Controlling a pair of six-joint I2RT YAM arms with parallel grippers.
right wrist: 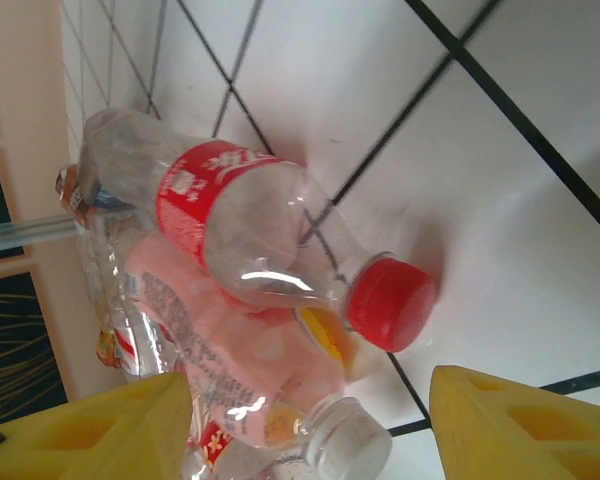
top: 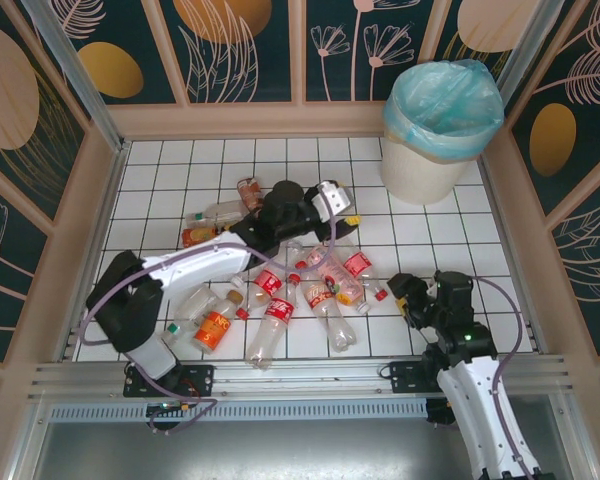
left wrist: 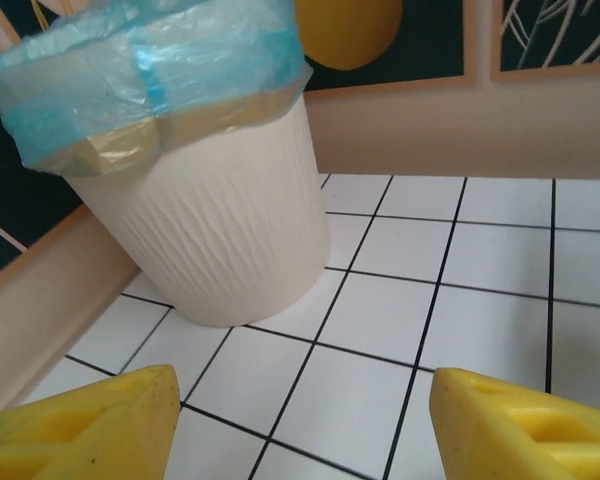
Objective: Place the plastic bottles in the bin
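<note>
Left end effector agape, empty; right end effector likewise — white tiled table, floral-panelled walls

The left arm reaches forward and to the right, elbow bent near its base. The left gripper holds its yellow fingers wide apart. The right arm folds close to its base, and the right gripper points left, likewise spread.

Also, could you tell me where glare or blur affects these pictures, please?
Top external: evenly lit and sharp, only soft shadows under the bottles. Left wrist: the bin is fairly crisp, the left tool's fingers soft. Right wrist: white glare streaks on the red-label bottle.
</note>
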